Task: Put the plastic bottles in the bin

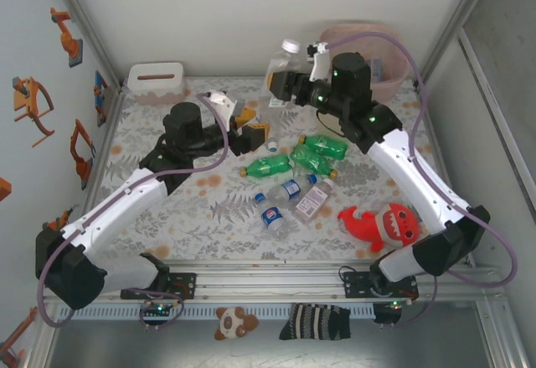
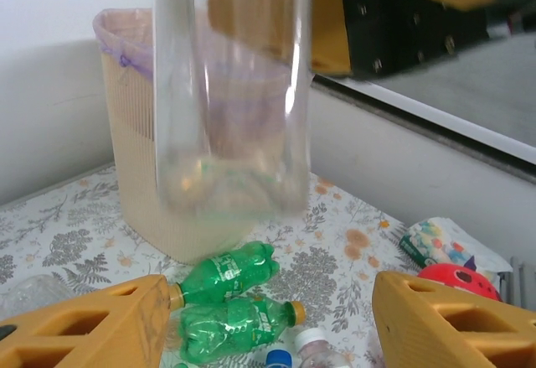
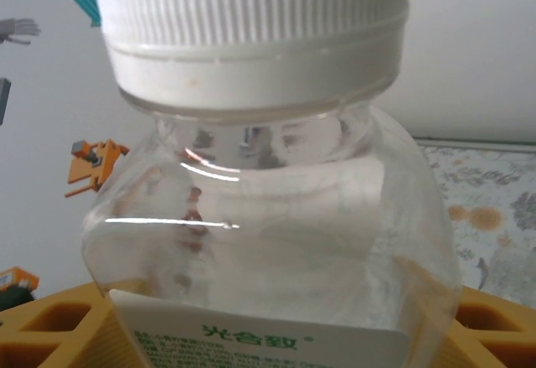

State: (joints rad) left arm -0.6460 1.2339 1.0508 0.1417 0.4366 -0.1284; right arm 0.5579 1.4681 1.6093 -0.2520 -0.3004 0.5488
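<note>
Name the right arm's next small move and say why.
Probably swing the right hand toward the bin until the clear bottle hangs over its rim. That hand grips the bottle's body, the left hand stands open and apart from it, and the bin stands close by at the table's far right corner.

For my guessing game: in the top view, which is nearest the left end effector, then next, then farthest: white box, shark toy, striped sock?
1. White box, back left of left end effector.
2. Shark toy, front right.
3. Striped sock, off the front edge.
</note>
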